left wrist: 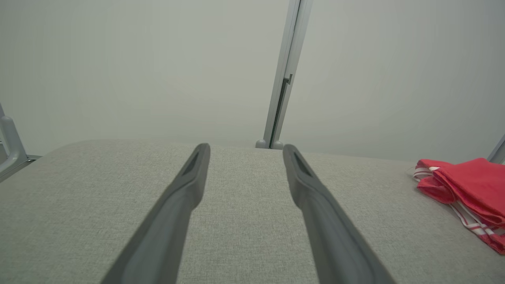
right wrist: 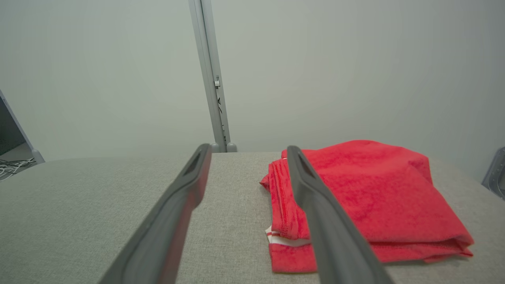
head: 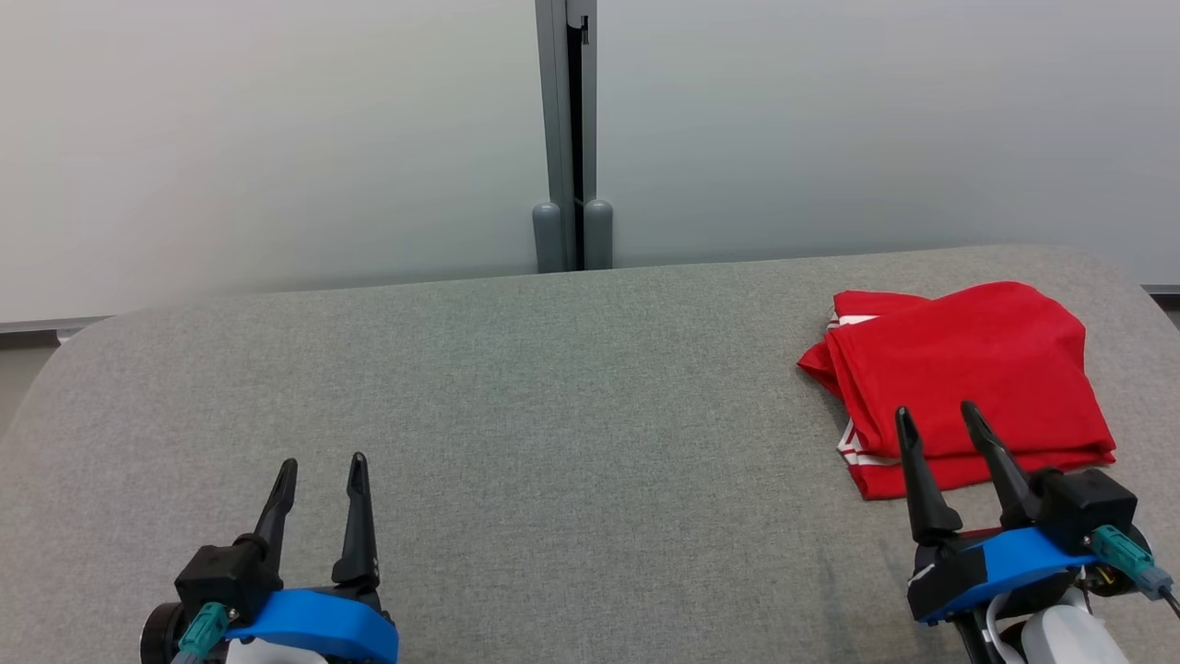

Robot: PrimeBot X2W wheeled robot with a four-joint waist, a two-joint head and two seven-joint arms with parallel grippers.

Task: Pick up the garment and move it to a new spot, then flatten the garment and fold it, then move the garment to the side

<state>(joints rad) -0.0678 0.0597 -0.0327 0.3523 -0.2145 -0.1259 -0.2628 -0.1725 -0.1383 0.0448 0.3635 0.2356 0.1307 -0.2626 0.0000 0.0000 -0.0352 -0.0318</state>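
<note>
A red garment (head: pixel 968 378) with white stripes along its hem lies folded into a compact stack at the right side of the grey table (head: pixel 553 397). My right gripper (head: pixel 936 417) hovers open at the stack's near edge, nothing between its fingers. In the right wrist view the garment (right wrist: pixel 367 201) lies just ahead and to the right of the right gripper (right wrist: pixel 248 152). My left gripper (head: pixel 323 466) stands open over bare table at the lower left, far from the cloth. The left wrist view shows the left gripper (left wrist: pixel 245 149) open and the garment (left wrist: pixel 469 189) at the far right.
A pale wall with a grey vertical post (head: pixel 572 138) runs behind the table's far edge. The table's corners are rounded. A metal frame piece (left wrist: pixel 10 146) stands off the table's left end, and cables (right wrist: pixel 12 165) lie beyond the left edge in the right wrist view.
</note>
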